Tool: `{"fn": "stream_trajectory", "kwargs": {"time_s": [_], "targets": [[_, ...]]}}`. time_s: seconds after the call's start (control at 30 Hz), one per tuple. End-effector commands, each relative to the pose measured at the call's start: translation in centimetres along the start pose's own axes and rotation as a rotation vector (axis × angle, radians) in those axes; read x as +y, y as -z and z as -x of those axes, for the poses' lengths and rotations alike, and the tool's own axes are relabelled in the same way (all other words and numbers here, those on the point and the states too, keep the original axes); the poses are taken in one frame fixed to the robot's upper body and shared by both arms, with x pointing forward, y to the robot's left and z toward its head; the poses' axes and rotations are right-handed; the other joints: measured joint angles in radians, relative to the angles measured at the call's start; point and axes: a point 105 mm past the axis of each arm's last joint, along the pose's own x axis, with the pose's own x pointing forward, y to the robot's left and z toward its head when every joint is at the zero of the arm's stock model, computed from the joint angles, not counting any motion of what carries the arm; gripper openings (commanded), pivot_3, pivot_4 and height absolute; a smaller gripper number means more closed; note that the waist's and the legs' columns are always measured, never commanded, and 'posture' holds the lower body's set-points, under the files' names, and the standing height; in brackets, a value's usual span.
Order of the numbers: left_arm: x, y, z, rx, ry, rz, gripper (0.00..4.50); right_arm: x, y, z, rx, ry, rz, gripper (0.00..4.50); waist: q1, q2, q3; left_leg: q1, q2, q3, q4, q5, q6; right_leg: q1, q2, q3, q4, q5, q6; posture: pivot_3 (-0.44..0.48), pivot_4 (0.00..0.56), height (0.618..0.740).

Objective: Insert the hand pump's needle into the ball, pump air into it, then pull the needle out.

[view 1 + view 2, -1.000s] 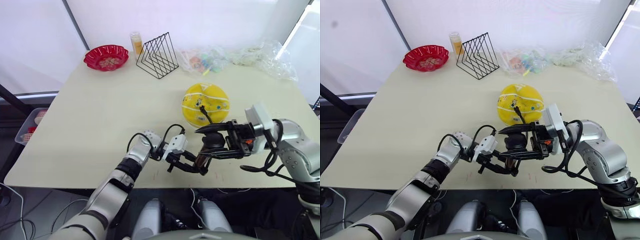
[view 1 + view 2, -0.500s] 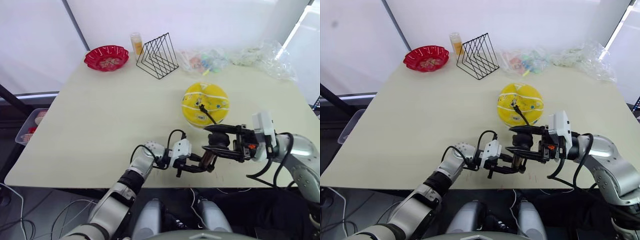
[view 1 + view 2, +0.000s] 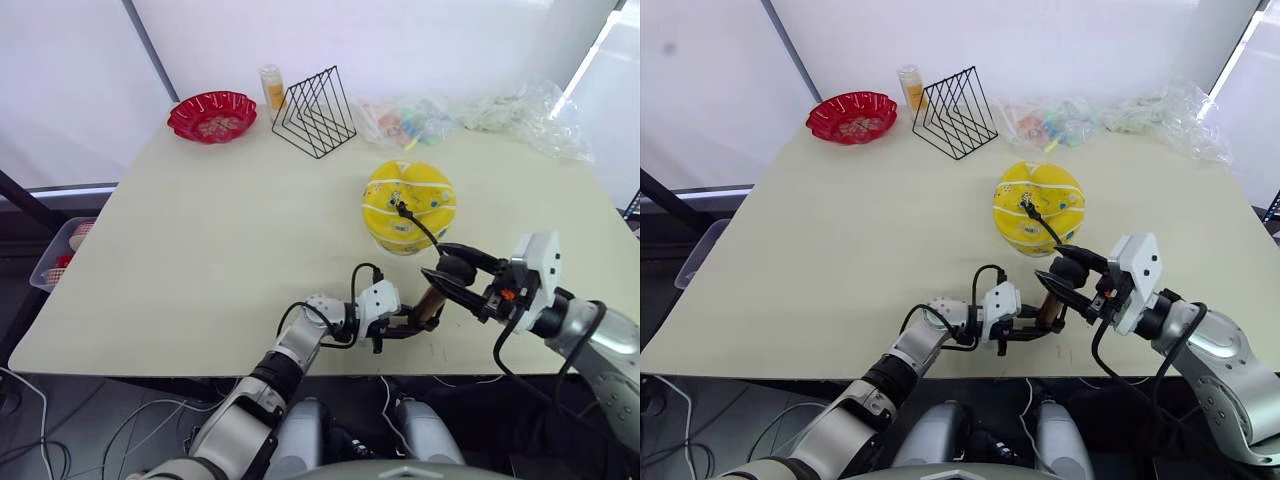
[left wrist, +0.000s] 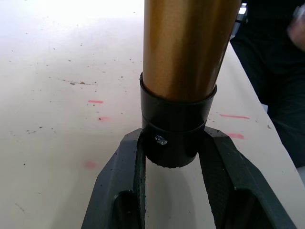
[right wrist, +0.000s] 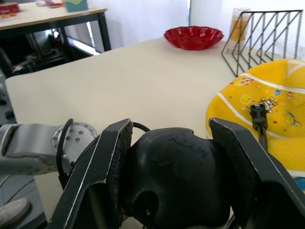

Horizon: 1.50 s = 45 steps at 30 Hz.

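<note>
The yellow ball (image 3: 410, 205) lies on the cream table (image 3: 200, 260), right of centre. A small black fitting (image 3: 398, 209) of the needle sits against its top; the pin itself is hidden. A thin black hose (image 3: 425, 230) runs from the fitting down to the hand pump (image 3: 430, 303), which stands tilted near the table's front edge. My left gripper (image 4: 174, 143) is shut on the pump's black bottom cap (image 4: 174, 129), below the gold cylinder (image 4: 183, 47). My right gripper (image 3: 445, 268) is shut on the black handle (image 5: 171, 181) at the pump's top.
At the back left are a red bowl (image 3: 212, 114), an orange jar (image 3: 272, 85) and a black wire rack (image 3: 315, 112). Clear plastic bags (image 3: 520, 115) lie along the back right. A basket (image 3: 65, 250) stands off the table's left side.
Both grippers and the pump have shifted right along the front edge. The pump leans more, and the right arm has drawn back towards the right.
</note>
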Motion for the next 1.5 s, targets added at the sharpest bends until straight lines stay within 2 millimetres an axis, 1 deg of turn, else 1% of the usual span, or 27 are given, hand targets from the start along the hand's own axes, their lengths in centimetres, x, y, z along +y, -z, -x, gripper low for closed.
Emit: {"fn": "stream_trajectory", "kwargs": {"time_s": [0.03,0.13,0.27,0.33,0.47,0.57,0.77,0.87,1.03,1.17,1.2,1.3,1.37,1.4,1.5], "targets": [[0.0,-1.2,-0.6,-0.034,0.01,-0.071,1.1,-1.0,-0.5,0.8,-0.021,0.084,0.032,2.1,0.0,0.0,0.0,0.0,0.0,0.0,0.0,0.0,0.0,0.0,0.0,0.0,0.0,0.0,0.0,0.0,0.15,0.74],[-0.6,0.2,-0.8,0.02,0.069,-0.056,1.1,-1.1,-1.4,0.7,-0.069,0.097,0.012,2.1,-0.001,0.0,0.0,0.0,0.0,0.0,0.0,0.0,0.0,0.0,0.0,0.0,0.0,0.0,0.0,0.0,0.15,0.74],[-0.6,1.6,-1.2,0.073,0.073,-0.054,1.1,-0.4,-1.4,0.5,-0.051,0.062,-0.019,2.1,-0.003,0.0,0.0,0.0,0.0,0.001,0.0,0.0,0.0,0.0,0.0,0.0,0.0,0.0,0.0,0.0,0.15,0.74],[-0.6,1.8,-1.4,0.08,0.07,-0.052,1.1,-0.5,-1.8,0.5,-0.053,0.065,-0.012,2.1,-0.001,0.0,0.0,0.0,0.0,0.001,0.0,0.0,0.0,0.0,0.0,0.0,0.0,0.0,0.0,0.0,0.15,0.74],[-0.8,2.3,-1.7,0.089,0.073,-0.045,1.1,-0.5,-3.4,0.9,-0.09,0.025,-0.001,2.1,0.005,0.0,0.0,0.0,0.0,0.001,0.001,0.0,0.0,0.001,0.0,0.0,0.0,0.0,0.0,0.0,0.15,0.74],[-0.8,2.8,-1.7,0.109,0.075,-0.055,1.1,-0.3,-4.0,1.0,-0.078,-0.014,0.03,2.1,0.009,0.0,-0.001,0.002,0.0,0.001,0.001,0.0,0.0,0.002,0.0,0.0,0.0,0.0,0.0,0.0,0.15,0.74],[-0.4,3.4,-1.4,0.134,0.067,-0.055,1.1,-0.6,-6.9,1.3,-0.098,-0.062,0.067,2.1,0.018,0.0,-0.001,0.003,0.0,0.001,0.003,0.0,0.0,0.005,0.0,-0.002,0.0,-0.001,-0.001,0.0,0.15,0.74],[-0.3,3.4,-1.4,0.137,0.067,-0.044,1.1,-0.8,-8.5,1.5,-0.085,-0.071,0.112,2.1,0.02,0.0,-0.001,0.003,0.0,0.001,0.003,0.0,0.0,0.005,0.0,-0.002,-0.001,-0.001,-0.002,0.0,0.15,0.74],[-0.4,3.7,-1.3,0.151,0.08,-0.061,1.1,-1.7,-11.3,2.3,-0.108,-0.025,0.14,2.1,0.021,0.0,-0.001,0.002,0.0,0.001,0.003,0.0,0.0,0.005,0.0,-0.002,-0.001,-0.001,-0.002,0.0,0.15,0.74],[-0.5,3.9,-1.3,0.153,0.084,-0.064,1.1,-2.1,-12.9,2.8,-0.13,-0.002,0.108,2.1,0.021,0.0,-0.001,0.002,0.0,0.001,0.003,0.0,0.0,0.005,-0.001,-0.002,-0.001,-0.001,-0.002,0.0,0.15,0.74],[-0.5,3.9,-1.3,0.153,0.083,-0.062,1.1,-2.1,-13.0,2.9,-0.135,-0.001,0.083,2.1,0.021,-0.001,-0.001,0.002,0.0,0.001,0.003,0.0,0.0,0.005,-0.001,-0.002,-0.001,-0.001,-0.002,0.0,0.15,0.74],[-0.6,4.1,-1.3,0.16,0.089,-0.076,1.1,-2.2,-12.5,2.9,-0.12,0.01,0.033,2.1,0.021,-0.001,-0.001,0.002,0.0,0.001,0.003,0.0,0.0,0.005,-0.001,-0.002,-0.001,-0.001,-0.003,0.0,0.15,0.74],[-0.7,4.1,-1.4,0.159,0.085,-0.075,1.1,-2.3,-10.9,2.7,-0.085,0.029,-0.011,2.1,0.022,-0.001,-0.002,0.002,0.0,0.001,0.003,0.0,0.0,0.005,-0.001,-0.002,-0.001,-0.001,-0.002,0.0,0.15,0.74],[-0.6,4.1,-1.4,0.158,0.081,-0.07,1.1,-2.5,-9.9,2.6,-0.074,0.05,-0.026,2.1,0.022,-0.004,-0.005,0.002,0.0,0.001,0.003,0.0,0.0,0.005,-0.001,-0.002,-0.001,-0.001,-0.002,0.0,0.15,0.74],[-0.6,4.2,-1.4,0.162,0.079,-0.065,1.1,-2.6,-7.6,2.4,-0.058,0.083,-0.03,2.1,0.021,-0.007,-0.012,0.002,0.0,0.0,0.003,0.0,0.0,0.006,-0.001,-0.002,-0.002,-0.001,-0.002,0.0,0.15,0.74]]}}
